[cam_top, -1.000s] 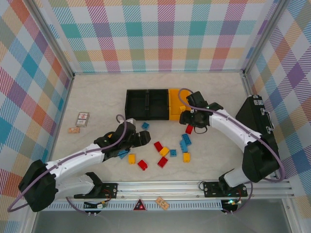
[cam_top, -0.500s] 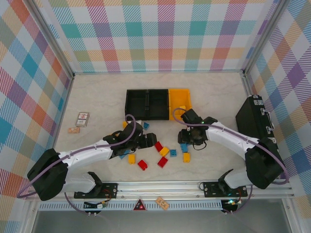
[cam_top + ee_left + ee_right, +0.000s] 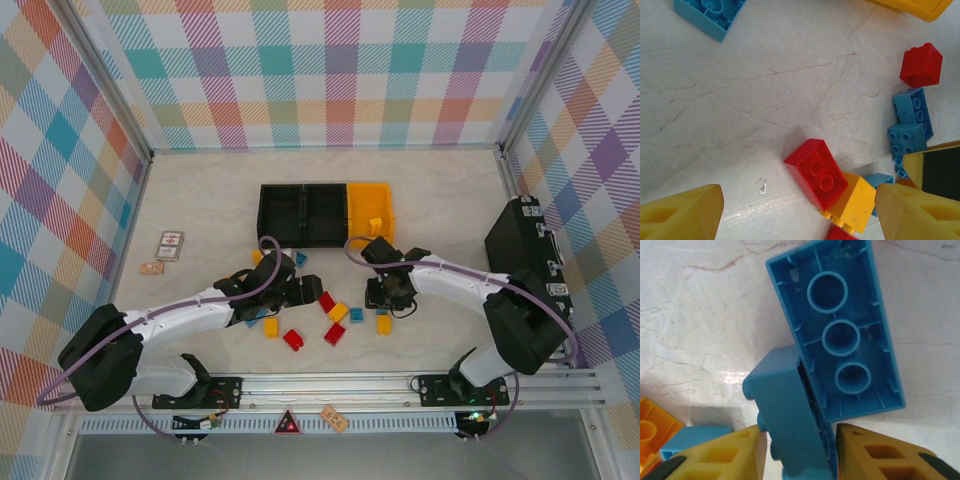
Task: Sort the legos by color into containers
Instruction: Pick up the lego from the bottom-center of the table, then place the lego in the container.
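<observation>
Off to the left of the L hand (image 3: 298, 293) a red-white card (image 3: 171, 245) lies on the tabletop (image 3: 200, 190); it's not part of the job. The L hand has edged a bit closer to the loose legos (image 3: 335, 318). Its fingers are spread as wide as a sec ago, gripping nothing. On its wrist cam a red lego (image 3: 816, 172) sits right btwn the fingers, w/ a yellow lego (image 3: 852, 202) touching it. Red is prob. its next pick.

Beyond both hands are the containers (image 3: 304, 187): two black, plus a yellow bin (image 3: 362, 200) w/ a yellow piece in it.

The R hand (image 3: 386, 297) was up at that bin a sec ago. Now it's down among the blues, fingers drawn in on a small blue lego (image 3: 787, 415) that stands on edge against a bigger upturned blue lego (image 3: 840, 330). So the yellow drop seems done and a blue run is starting.

Well right of the R hand is a black case (image 3: 530, 260).
</observation>
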### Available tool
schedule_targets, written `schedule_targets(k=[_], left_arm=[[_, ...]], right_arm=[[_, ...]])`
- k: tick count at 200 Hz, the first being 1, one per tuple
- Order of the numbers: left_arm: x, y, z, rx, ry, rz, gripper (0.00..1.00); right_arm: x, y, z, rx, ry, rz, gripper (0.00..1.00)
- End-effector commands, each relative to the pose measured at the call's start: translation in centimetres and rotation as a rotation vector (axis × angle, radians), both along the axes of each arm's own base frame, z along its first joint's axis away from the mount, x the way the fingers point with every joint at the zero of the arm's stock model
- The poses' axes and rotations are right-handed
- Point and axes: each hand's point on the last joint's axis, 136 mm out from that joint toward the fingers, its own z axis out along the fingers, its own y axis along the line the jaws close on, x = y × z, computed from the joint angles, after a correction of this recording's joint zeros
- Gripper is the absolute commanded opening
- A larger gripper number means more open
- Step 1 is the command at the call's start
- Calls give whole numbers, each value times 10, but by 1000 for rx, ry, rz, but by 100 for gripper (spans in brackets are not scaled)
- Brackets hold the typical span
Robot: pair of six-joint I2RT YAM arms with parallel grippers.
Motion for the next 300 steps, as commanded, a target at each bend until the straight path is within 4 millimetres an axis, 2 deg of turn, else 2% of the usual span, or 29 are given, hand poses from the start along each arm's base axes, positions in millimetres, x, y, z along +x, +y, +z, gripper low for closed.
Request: schedule_targets(k=[1,33,78,115,170,231,300], left_arm=[[-1,-3,5,-17,-17,7,79],[-1,-1,5,-13,-21,14,79],[1,5,10,-18,-41,46,79],[3,25,23,2,-93,117,79],[0,60,41,28,-142,202,79],[-4,82,39,31,-110,245,79],[-8,90,33,37,-93,264,79]], right_arm=[[3,6,0,-7,7,4,33],[5,10,9,-8,-14,21,26],[18,21,38,30,-78,52,24],[39,43,67,84,-144,90,24],[81,83,92,123,-198,157,24],[132,122,96,92,-229,199,25],[183,131,78,31,-224,148,27]])
